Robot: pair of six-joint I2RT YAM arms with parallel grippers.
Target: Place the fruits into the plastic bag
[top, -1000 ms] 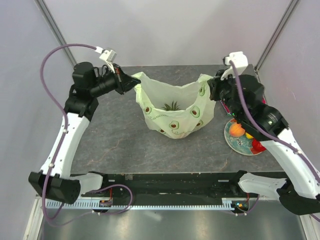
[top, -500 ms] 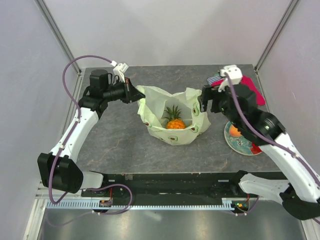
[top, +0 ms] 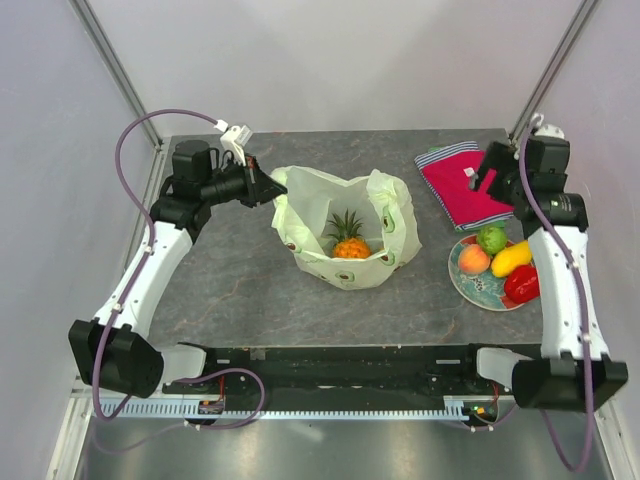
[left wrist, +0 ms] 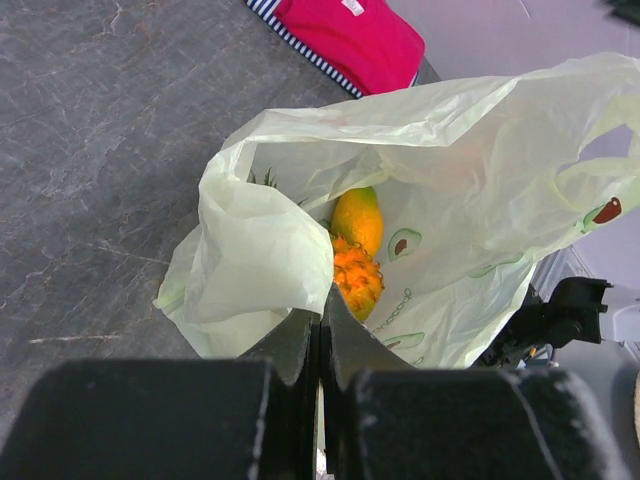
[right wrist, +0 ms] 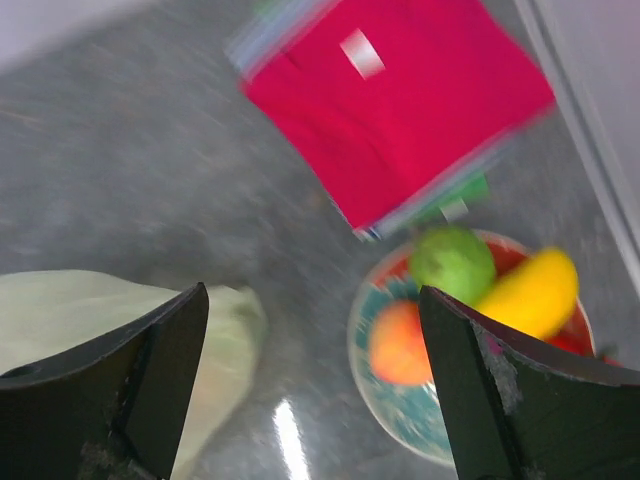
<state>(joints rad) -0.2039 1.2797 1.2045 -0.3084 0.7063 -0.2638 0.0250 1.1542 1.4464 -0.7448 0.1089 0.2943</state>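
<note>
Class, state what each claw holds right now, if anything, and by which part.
The left claw is shut on the plastic bag, pinching a fold of its top edge beside the opening. The right claw is open and holds nothing.

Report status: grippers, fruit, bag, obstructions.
Left gripper shut on plastic bag rim, holding it open. Right gripper open, empty, by red shirt. Pineapple bagged; peach, green fruit, mango, red piece on plate. Nothing blocking.

Top cam looks down over whole table (top: 230, 270). Left wrist cam is close to plastic bag (left wrist: 470, 170); right one shares plate (right wrist: 405, 412) w/ top view.
</note>
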